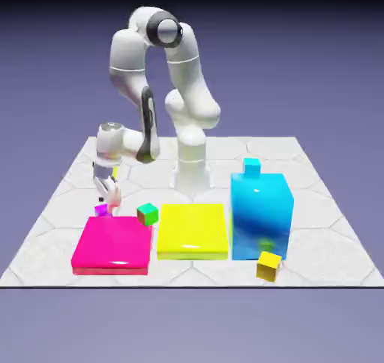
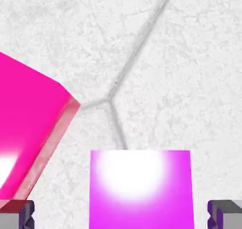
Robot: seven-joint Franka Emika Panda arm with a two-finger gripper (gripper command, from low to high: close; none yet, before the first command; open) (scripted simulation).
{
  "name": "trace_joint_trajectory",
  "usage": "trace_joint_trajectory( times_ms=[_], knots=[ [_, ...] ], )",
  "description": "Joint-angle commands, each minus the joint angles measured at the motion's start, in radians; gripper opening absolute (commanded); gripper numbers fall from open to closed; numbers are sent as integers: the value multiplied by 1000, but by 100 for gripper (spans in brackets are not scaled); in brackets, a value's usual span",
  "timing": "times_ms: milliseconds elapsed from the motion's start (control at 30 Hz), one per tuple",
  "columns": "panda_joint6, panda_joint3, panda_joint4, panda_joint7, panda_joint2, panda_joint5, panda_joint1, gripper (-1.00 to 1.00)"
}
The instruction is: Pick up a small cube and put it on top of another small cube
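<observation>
Two fingers of my tool [image 2: 121, 215] are standing wide apart, holding nothing; the magenta cube [image 2: 141, 190] is lying between them, touching neither, just beside the pink slab [image 1: 114, 241]. I am judging a straight descent next.

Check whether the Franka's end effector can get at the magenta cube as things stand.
Likely yes: the end effector is open, its fingertips either side of the magenta cube with gaps visible; the pink slab sits close by.

Pink slab [image 1: 114, 243], yellow slab [image 1: 193, 230] and a tall blue block [image 1: 259, 217] on a pale tabletop [image 1: 328, 244], cyan cube [image 1: 252, 166] behind the block.
</observation>
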Motion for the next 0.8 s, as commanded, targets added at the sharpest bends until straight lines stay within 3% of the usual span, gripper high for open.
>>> trace_joint_trajectory(
  times_ms=[0, 100, 133, 567, 767],
  knots=[
    [22, -30, 7, -10, 28, 19, 36, 0],
    [80, -112, 25, -37, 103, 71, 134, 0],
    [80, -112, 25, -37, 103, 71, 134, -100],
    [-173, 243, -54, 81, -224, -153, -290, -100],
    [-340, 281, -75, 222, -383, -12, -108, -100]
  ],
)
